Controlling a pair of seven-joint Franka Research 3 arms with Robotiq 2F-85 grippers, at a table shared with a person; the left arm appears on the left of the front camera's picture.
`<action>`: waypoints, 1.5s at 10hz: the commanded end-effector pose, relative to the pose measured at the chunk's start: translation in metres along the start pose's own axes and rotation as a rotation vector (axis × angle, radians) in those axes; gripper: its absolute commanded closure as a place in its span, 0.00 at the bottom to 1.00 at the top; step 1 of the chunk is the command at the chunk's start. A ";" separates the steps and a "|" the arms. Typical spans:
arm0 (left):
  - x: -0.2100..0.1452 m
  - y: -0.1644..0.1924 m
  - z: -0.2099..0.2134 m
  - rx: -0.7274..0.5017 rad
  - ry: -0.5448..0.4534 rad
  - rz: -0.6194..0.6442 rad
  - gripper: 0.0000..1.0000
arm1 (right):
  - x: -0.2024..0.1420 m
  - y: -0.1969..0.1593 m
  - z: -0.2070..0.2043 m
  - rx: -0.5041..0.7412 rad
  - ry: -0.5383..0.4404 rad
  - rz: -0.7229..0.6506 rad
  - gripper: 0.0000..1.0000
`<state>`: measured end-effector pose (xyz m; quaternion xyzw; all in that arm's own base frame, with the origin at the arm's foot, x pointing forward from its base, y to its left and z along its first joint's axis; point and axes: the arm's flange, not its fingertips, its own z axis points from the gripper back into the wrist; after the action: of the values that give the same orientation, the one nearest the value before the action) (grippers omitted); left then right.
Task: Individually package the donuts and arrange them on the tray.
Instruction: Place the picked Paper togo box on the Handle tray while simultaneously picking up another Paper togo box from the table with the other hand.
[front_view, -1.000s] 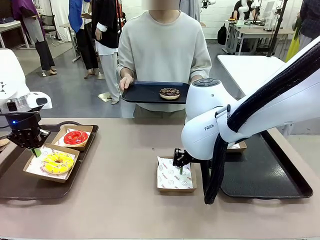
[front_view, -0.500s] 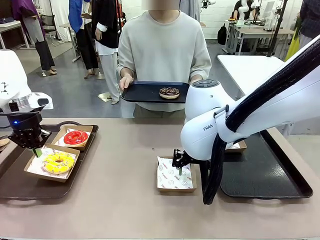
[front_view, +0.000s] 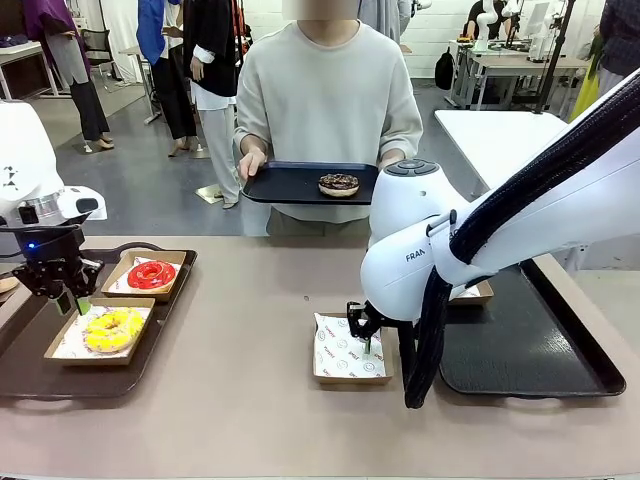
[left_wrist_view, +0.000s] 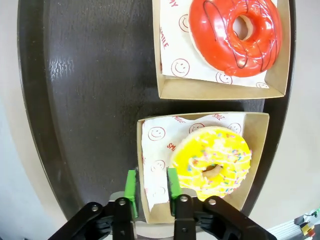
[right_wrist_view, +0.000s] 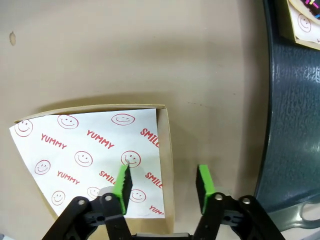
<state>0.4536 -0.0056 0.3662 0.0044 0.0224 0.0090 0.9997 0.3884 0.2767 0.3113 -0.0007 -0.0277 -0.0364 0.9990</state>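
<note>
Two of the donuts lie in paper-lined cardboard boxes on the dark tray (front_view: 30, 375) at the left: the red one (front_view: 151, 275) (left_wrist_view: 235, 35) and the yellow sprinkled one (front_view: 112, 329) (left_wrist_view: 212, 162). My left gripper (front_view: 70, 303) (left_wrist_view: 151, 189) is open, its pads straddling the yellow donut's box wall without pinching it. A dark sprinkled donut (front_view: 339, 185) sits on a black tray (front_view: 285, 188) held by the person. My right gripper (front_view: 362, 335) (right_wrist_view: 163, 182) is open astride the right wall of an empty lined box (front_view: 345, 352) (right_wrist_view: 90, 150) at mid-table.
A second dark tray (front_view: 530, 350) (right_wrist_view: 295, 125) lies at the right under my right arm, with another lined box (front_view: 475, 293) (right_wrist_view: 305, 20) at its far edge. The person stands at the table's far side, holding their tray with both hands.
My left gripper's jaws have parted and the yellow donut's box now lies flat on the tray, slightly nearer. My right gripper's jaws have narrowed around the empty box's wall.
</note>
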 end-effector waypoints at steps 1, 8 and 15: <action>0.004 -0.002 0.001 0.034 0.004 0.018 0.00 | 0.002 0.003 -0.003 0.036 0.010 -0.004 1.00; 0.004 0.000 0.002 0.019 0.014 0.019 0.00 | 0.001 0.004 -0.002 0.031 0.007 -0.012 1.00; -0.038 0.080 0.059 -0.575 0.100 -0.104 0.00 | 0.025 -0.011 0.109 0.097 -0.108 0.010 1.00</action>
<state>0.4259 0.0427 0.4114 -0.2130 0.0522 -0.0376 0.9749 0.3985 0.2734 0.3954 0.0390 -0.0798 -0.0346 0.9954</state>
